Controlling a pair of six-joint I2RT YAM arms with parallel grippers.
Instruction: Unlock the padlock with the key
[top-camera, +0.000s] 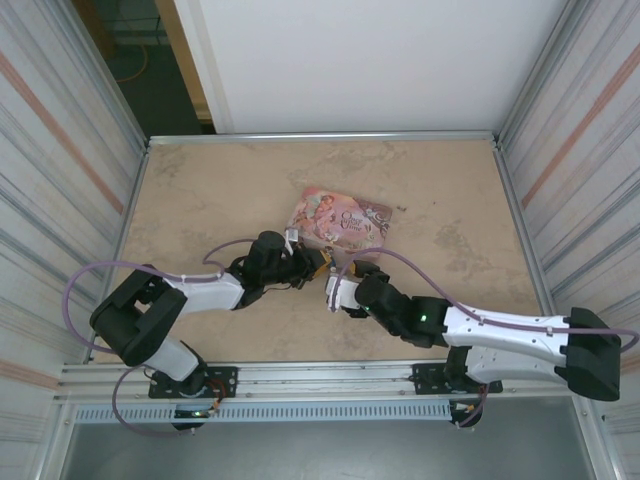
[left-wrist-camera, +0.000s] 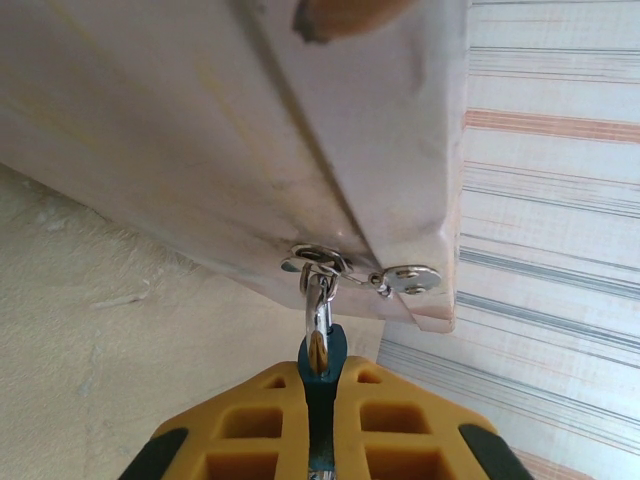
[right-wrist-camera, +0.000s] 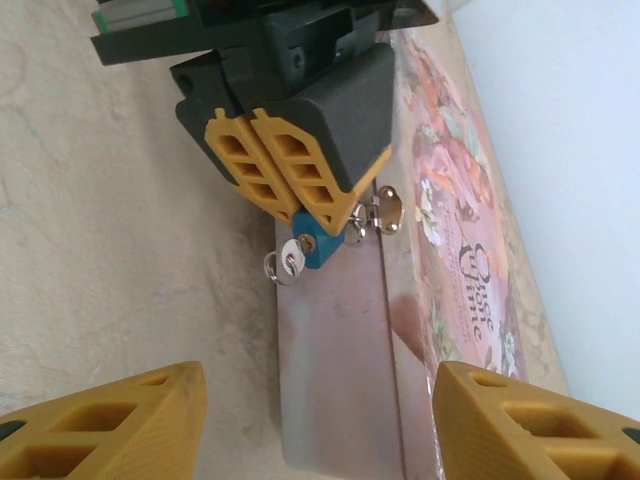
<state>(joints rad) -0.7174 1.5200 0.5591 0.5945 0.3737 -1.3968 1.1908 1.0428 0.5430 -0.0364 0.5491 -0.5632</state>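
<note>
Left tool pinches the padlock to steady it; right tool, spread wide, faces the key ahead.

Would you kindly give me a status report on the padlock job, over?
Left gripper shut on padlock, shackle through tin box hasp. Right gripper open, short of key at padlock's side. Nothing between them.

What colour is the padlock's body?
The padlock is blue, clearest in the right wrist view, pinched by the left hand.
</note>
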